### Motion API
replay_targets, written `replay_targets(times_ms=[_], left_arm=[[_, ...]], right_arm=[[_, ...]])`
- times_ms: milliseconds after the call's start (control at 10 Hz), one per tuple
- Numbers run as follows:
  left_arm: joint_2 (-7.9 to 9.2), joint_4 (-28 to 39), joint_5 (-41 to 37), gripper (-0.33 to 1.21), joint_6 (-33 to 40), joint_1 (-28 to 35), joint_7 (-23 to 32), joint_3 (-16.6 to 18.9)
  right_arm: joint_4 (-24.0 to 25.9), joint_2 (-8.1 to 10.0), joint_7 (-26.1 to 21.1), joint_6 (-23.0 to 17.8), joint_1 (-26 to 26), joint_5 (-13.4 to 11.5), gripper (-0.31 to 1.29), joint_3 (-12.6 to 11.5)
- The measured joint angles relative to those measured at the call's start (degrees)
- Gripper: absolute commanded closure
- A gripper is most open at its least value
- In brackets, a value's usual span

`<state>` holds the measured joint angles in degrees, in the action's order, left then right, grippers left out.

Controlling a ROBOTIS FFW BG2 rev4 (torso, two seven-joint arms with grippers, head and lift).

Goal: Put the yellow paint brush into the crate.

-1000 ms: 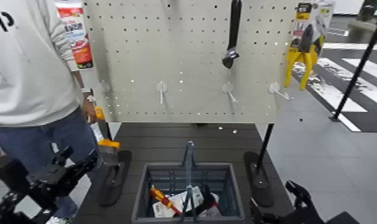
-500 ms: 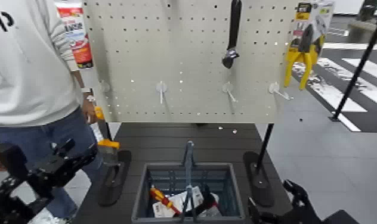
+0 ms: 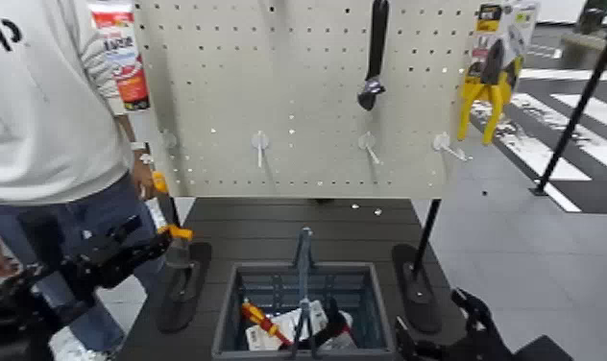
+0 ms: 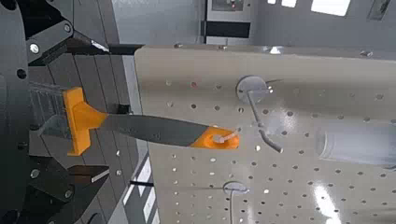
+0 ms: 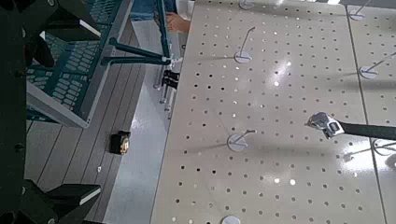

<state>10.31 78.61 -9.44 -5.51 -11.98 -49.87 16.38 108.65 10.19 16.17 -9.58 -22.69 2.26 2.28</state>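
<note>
One person [image 3: 48,106] stands at the far left, two hands in sight. Next comes the left gripper [image 3: 150,238], beside the one yellow brush [image 3: 177,232]; its fingers stand apart, one on each side of the brush's bristle end. The brush hangs at the board's left edge — outside the crate [image 3: 376,312]. Above it is one red-and-white pack [image 3: 122,56].

In the middle, below the pegboard [image 3: 298,96], the crate holds one red-and-yellow screwdriver [image 3: 266,323], some white packaging [image 3: 286,323] and something black [image 3: 330,322] I cannot make out. Three bare pegs [image 3: 259,144] line the board's lower part; one wrench [image 3: 373,72] hangs above them. Farther right hang one pair of yellow pliers [image 3: 490,91] and, low down, the right gripper [image 3: 436,317] waits beside the crate, fingers apart.

The left wrist view shows what the head view does not make clear — the clear loop through the brush's handle end. The right wrist view adds the crate's lattice side up close.
</note>
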Motion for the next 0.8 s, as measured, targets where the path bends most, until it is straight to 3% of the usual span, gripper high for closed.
replay_targets(times_ms=[800], left_arm=[[1.22,-5.6,3.6,0.39,0.3,-6.5,-2.7,-5.2]], right_arm=[[-0.5,-0.17,0.3,0.1,0.6,0.3,0.15,0.6]])
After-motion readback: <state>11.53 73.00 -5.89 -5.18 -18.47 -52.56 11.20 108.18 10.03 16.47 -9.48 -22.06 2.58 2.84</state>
